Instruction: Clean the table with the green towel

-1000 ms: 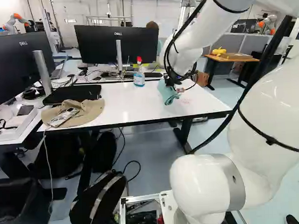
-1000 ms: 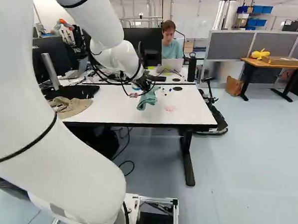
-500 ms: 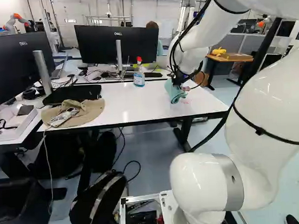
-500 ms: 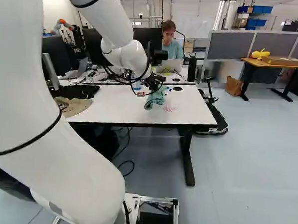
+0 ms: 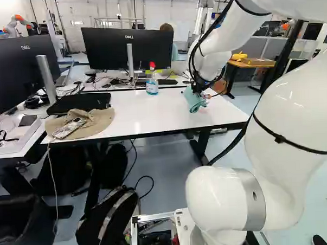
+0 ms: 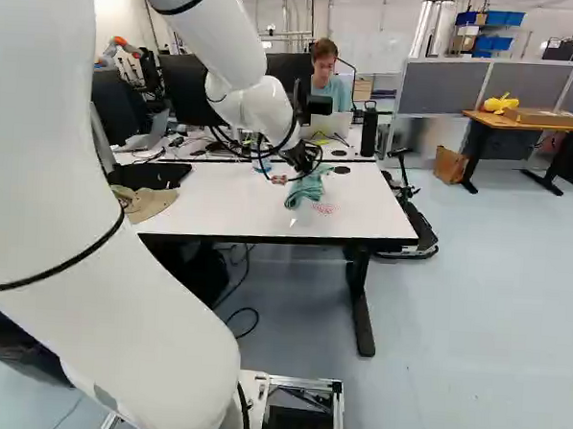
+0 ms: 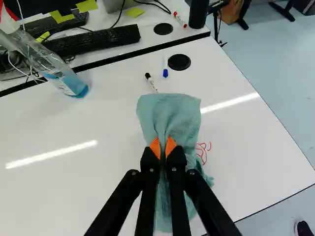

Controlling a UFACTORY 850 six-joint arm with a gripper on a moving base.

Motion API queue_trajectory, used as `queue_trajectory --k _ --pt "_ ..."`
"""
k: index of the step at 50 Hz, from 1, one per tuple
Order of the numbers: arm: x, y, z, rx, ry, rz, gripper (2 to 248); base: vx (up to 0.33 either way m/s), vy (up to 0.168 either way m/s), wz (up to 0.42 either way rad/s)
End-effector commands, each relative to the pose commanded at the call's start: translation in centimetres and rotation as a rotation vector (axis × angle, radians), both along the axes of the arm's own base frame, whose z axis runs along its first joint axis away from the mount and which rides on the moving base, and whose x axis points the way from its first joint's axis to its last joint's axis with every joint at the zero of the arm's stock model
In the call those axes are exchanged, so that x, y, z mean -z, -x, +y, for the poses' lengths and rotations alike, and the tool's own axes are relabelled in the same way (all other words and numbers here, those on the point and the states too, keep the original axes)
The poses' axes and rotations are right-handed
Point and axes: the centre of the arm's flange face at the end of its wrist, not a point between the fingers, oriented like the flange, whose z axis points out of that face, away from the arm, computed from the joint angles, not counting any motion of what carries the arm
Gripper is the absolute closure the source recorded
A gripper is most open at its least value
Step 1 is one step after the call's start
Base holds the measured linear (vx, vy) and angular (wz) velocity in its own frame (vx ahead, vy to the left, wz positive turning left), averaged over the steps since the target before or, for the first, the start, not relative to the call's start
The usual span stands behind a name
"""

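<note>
So the claw [image 5: 197,89] is pinching a fold of the green towel [image 7: 170,115], its orange pads [image 7: 155,147] sitting nearly together with cloth squeezed between them. The towel is hanging bunched over the white worktop [image 7: 113,110], spreading out ahead of and under the claw [image 7: 163,147]. Some red scribbles [image 7: 203,153] are peeking out right beside it.

As for stuff in the way: a black-capped marker [image 7: 151,82] is lying right by the towel's far edge, can't tell if it's touching. A blue-tipped marker [image 7: 165,70] is lying just past that, next to a round black disc [image 7: 179,62]. The spray bottle [image 5: 152,84] is standing well apart from the towel, near the back edge. Over at the left of the left base view, a floppy tan hat [image 5: 98,121] is hogging the front corner, and a flat black case [image 5: 78,104] is lying behind it.
</note>
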Motion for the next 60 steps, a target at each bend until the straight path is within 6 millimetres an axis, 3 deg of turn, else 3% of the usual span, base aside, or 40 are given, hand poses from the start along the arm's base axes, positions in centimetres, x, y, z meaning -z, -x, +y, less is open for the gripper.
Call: queue_trajectory --k 60 --pt "7.0 -2.4 -0.6 0.0 -0.033 0.142 218 0.0 0.0 0.0"
